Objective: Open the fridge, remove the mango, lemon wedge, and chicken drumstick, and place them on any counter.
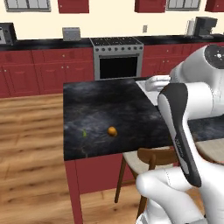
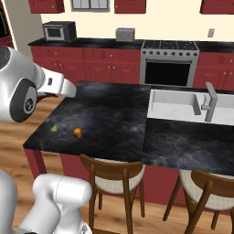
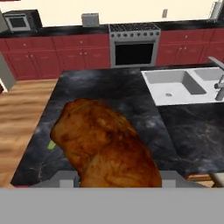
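claw [image 3: 114,181]: from my seat the hand view had it wrapped around the chicken drumstick [image 3: 107,144], so it was grasping that, with the grey finger bits poking out on either side of the meat at the bottom.
chicken drumstick: big glossy brown lump right up against the hand camera, held up above the near-left part of the counter [image 3: 131,92], not resting on it.
mango [image 1: 112,131]: I saw it sitting on the black marbled top near the front edge, a small orange ball; same spot in the right base view [image 2: 78,132].
lemon wedge [image 1: 84,133]: tiny yellow-green sliver just to the left of the mango, close but not touching; it also showed at [image 2: 54,128] and peeked out beside the drumstick at [image 3: 51,145].
counter: island with red base, white sink [image 2: 176,103] and tap [image 2: 210,102] on its right half.
chairs: two wooden ones tucked under the near edge, one at [image 2: 114,176].
background: stove [image 2: 168,61] in the red cabinet run, microwave [image 2: 59,31] on the far worktop, toaster [image 2: 124,34] next to it.
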You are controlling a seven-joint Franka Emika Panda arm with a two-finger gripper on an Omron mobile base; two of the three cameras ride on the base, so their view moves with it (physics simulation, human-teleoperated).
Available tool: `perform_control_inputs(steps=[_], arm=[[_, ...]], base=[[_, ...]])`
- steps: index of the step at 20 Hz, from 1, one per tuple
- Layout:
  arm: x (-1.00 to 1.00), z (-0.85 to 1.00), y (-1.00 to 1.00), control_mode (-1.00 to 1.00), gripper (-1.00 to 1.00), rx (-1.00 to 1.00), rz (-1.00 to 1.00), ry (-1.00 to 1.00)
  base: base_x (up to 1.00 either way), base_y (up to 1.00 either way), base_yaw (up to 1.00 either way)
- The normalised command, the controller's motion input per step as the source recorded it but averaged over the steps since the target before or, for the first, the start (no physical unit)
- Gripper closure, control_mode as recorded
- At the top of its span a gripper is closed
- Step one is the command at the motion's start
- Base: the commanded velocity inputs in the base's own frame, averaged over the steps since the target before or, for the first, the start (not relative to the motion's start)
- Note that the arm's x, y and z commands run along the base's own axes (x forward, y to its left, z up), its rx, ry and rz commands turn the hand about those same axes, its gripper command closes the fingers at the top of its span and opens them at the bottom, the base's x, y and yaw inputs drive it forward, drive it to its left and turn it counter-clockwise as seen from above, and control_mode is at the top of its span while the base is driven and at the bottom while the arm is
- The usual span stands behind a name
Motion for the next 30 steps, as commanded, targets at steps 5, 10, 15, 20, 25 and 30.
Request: perform_control_inputs(steps=[5,10,15,20,25,30], arm=[[0.92,-0.58,-0.31,-1.0,1.0,0.1,0.08,0.22],[0.99,-0.61,-0.06,-1.0,1.0,0.0,0.07,0.34],[0.99,-0.75,0.0,-1.0,1.0,-0.01,0.03,0.29],[0.99,-0.92,-0.01,-1.0,1.0,-0.04,0.01,0.13],[0.91,-1.0,0.0,-1.0,1.0,-0.1,0.03,0.03],[0.62,-0.98,0.0,-1.0,1.0,-0.09,0.05,0.0]], base=[[0.0,0.0,0.0],[0.0,0.0,0.0],[0.0,0.0,0.0],[0.0,0.0,0.0],[0.0,0.0,0.0],[0.0,0.0,0.0]])
